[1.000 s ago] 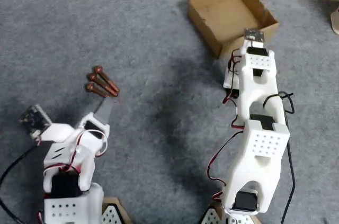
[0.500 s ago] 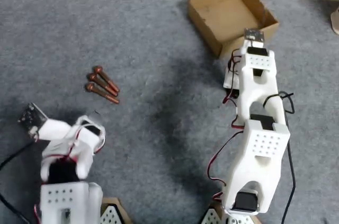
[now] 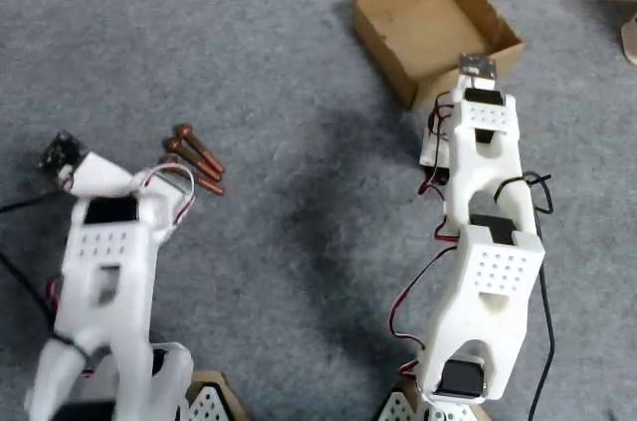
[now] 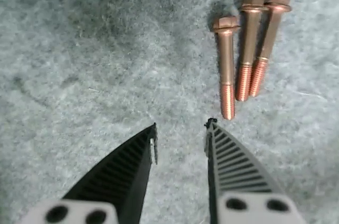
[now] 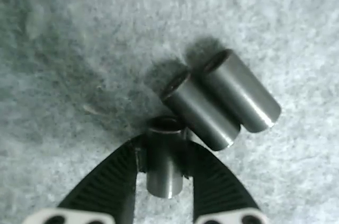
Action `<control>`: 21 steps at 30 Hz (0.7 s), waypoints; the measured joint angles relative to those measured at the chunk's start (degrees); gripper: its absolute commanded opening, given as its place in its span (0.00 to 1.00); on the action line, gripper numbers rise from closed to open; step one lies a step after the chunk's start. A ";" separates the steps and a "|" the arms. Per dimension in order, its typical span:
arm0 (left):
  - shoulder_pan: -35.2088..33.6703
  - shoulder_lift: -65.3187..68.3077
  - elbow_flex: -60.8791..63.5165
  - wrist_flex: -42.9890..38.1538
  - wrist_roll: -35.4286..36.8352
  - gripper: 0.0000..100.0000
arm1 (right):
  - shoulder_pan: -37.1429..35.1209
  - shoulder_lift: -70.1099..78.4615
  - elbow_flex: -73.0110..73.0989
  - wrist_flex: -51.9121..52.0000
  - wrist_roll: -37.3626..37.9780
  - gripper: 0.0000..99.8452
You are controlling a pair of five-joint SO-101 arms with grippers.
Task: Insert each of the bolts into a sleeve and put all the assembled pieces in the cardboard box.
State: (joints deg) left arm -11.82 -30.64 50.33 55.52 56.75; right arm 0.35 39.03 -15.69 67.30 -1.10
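The left gripper (image 4: 181, 135) hangs over the grey carpet with its jaws partly open and nothing between them. It sits just short of the threaded tips of three copper bolts (image 4: 249, 49). In the high view, the bolts (image 3: 194, 160) lie side by side at about 9 o'clock on the table. The right gripper (image 5: 164, 152) is closed around one dark sleeve (image 5: 165, 166), close beside two more sleeves (image 5: 220, 102) that rest against each other. The cardboard box (image 3: 423, 23) stands open at 1 o'clock, near the right arm.

The step in hand looks to be picking up a bolt. The nearest bolt lies slightly apart from the touching pair, so it is probably the best choice. The jaws should close across its smooth shank near the head. That would leave the threaded end free to enter the held sleeve.
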 measured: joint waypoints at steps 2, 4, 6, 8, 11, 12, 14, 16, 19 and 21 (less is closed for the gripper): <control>0.00 4.48 -2.64 0.00 0.00 0.15 | 0.00 0.00 0.00 0.00 0.00 0.01; 0.00 8.26 -5.19 0.00 0.00 0.15 | 0.00 0.00 0.00 0.00 0.00 0.01; 0.00 11.69 -7.56 0.00 0.00 0.15 | 0.00 0.00 0.00 0.00 0.00 0.01; 0.00 14.68 -9.85 0.00 0.70 0.15 | 0.00 0.00 0.00 0.00 0.00 0.01; 0.00 19.52 -13.63 0.00 2.81 0.15 | 0.00 0.00 0.00 0.00 0.00 0.01; 0.00 21.19 -14.95 0.00 3.16 0.15 | 0.00 0.00 0.00 0.00 0.00 0.01; 0.00 24.62 -17.32 0.00 3.52 0.15 | 0.00 0.00 0.00 0.00 0.00 0.01; 0.00 27.96 -19.60 0.00 3.69 0.15 | 0.00 0.00 0.00 0.00 0.00 0.01; 0.00 32.88 -23.03 0.00 3.69 0.15 | 0.00 0.00 0.00 0.00 0.00 0.01; 0.00 35.96 -25.32 0.00 3.69 0.15 | 0.00 0.00 0.00 0.00 0.00 0.01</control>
State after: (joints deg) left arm -11.82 5.32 25.01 55.52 60.44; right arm 0.35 39.03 -15.69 67.30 -1.10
